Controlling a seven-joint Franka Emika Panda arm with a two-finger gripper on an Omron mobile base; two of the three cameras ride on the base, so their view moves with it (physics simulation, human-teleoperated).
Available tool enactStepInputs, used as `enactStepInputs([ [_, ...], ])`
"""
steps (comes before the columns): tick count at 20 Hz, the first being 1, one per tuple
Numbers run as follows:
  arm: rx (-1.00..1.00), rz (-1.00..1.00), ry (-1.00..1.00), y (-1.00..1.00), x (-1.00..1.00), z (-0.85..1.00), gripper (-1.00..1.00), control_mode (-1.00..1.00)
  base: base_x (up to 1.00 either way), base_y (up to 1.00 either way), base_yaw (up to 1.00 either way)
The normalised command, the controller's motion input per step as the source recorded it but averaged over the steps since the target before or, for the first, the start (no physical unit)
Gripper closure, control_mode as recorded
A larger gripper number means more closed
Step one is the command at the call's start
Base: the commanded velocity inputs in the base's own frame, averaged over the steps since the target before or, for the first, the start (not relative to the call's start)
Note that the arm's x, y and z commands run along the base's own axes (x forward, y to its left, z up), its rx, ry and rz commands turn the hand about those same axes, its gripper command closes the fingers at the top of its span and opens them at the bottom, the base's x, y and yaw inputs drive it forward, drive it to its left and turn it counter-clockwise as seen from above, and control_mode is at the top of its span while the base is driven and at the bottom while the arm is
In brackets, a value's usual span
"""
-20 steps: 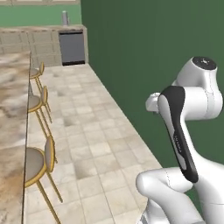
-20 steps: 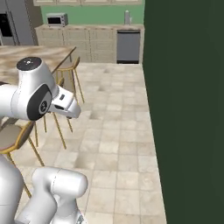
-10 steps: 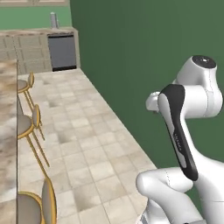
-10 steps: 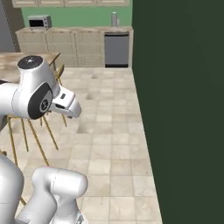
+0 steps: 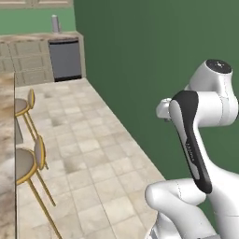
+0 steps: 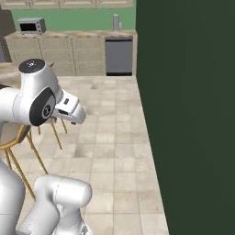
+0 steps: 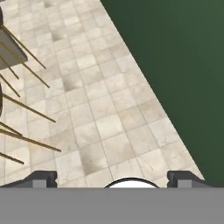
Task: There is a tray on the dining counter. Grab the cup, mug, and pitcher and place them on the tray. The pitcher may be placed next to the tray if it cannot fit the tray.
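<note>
driving past the stools (image 5: 25, 163) with gripper (image 7: 111, 177) spread wide and empty, you next need to find the cup.

Stools (image 5: 29, 163) line counter edge (image 5: 7, 140) at left, wall (image 5: 154, 56) at right, dishwasher (image 5: 65, 59) far behind.

tiled floor (image 5: 93, 158), stools (image 5: 28, 163) standing on it

Both base views looked forward and down over the arm along a tiled floor (image 5: 102, 172) beside a dark green wall (image 6: 188, 114), sharing the far cabinets and the dishwasher (image 5: 65, 59) at mid range. Left base view caught the dining counter (image 5: 5, 140) edge with stools (image 5: 28, 163). Hand view pointed steeply down at the floor, close, stool legs at its left.
</note>
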Motion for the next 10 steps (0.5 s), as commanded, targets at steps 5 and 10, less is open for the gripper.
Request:
enactStepInputs([
  [5,0.0,0.0,0.0,0.0,0.0,0.0,-1.0,1.0,0.99,0.03,0.08],
  [10,0.0,0.0,0.0,0.0,0.0,0.0,-1.0,1.0,1.0,0.02,0.23],
])
